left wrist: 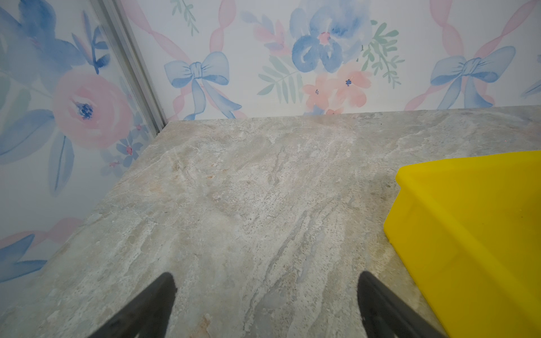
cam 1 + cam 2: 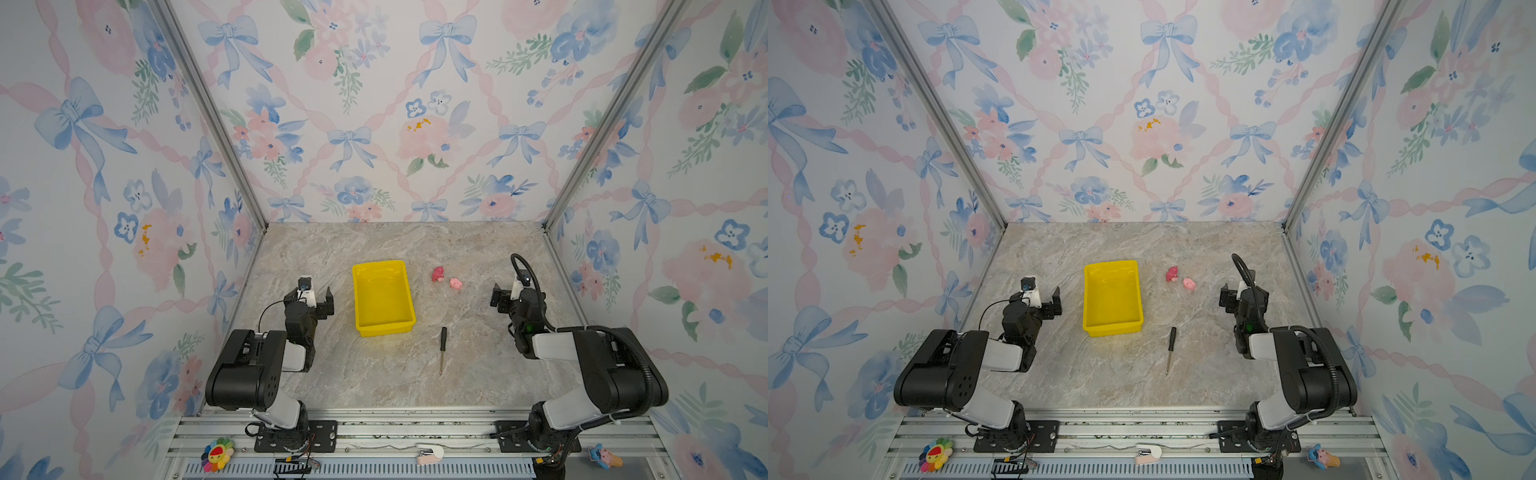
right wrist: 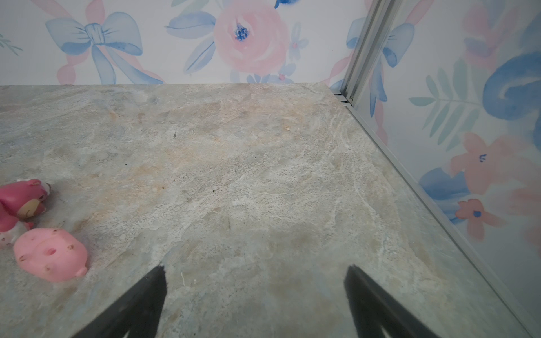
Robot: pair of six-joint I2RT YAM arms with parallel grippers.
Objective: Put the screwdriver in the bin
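1. the small slim screwdriver with a black handle and thin metal shaft (image 2: 442, 351) lies flat on the grey marble-patterned counter (image 2: 374, 382), outside the bin, in both top views. its handle points toward the back wall and its tip toward the front edge.
2. the shallow rectangular bright yellow plastic bin (image 2: 382, 299) sits near the middle of the counter. nothing lies in it. the screwdriver is near its front right corner but does not touch it.
3. the left gripper (image 1: 266, 278) is released, its dark fingers spread wide with only bare counter between them. it hovers just left of the bin, whose yellow wall (image 1: 468, 234) shows in the left wrist view.
4. the right gripper (image 3: 256, 269) is also released, jaws wide apart and grasping nothing. it sits toward the right side of the counter, well apart from the screwdriver.
5. a dark pink bear toy (image 3: 23, 199) and a light pink pig toy (image 3: 51, 254) lie close together on the counter, between the bin and the right gripper.
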